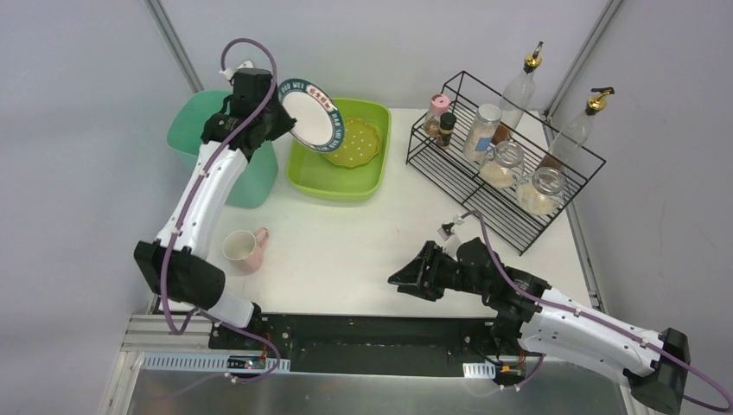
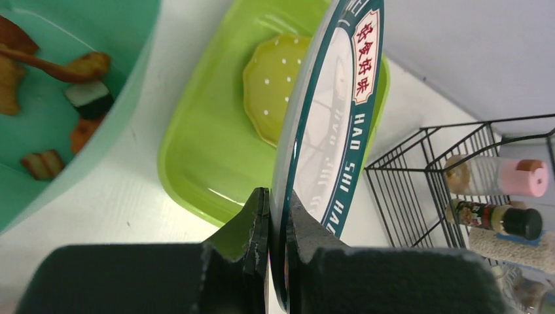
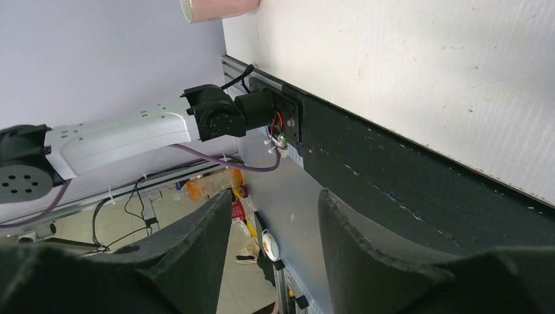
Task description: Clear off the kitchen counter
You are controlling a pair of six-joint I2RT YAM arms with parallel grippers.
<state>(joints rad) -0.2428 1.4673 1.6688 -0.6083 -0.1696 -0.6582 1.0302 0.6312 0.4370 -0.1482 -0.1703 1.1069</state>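
Right claw (image 1: 399,281) half-open, empty near counter (image 1: 346,251) edge, left claw (image 2: 278,203) gripping plate (image 1: 308,117) rim

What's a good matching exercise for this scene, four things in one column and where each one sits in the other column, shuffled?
Things:
1. plate
2. mug
3. yellow bowl
4. pink-capped bottle

Places:
A. in the rack
B. on the counter
C. in the lime tub
D. gripped in the left hand

Pairs: 1-D, 2-B, 3-C, 4-A
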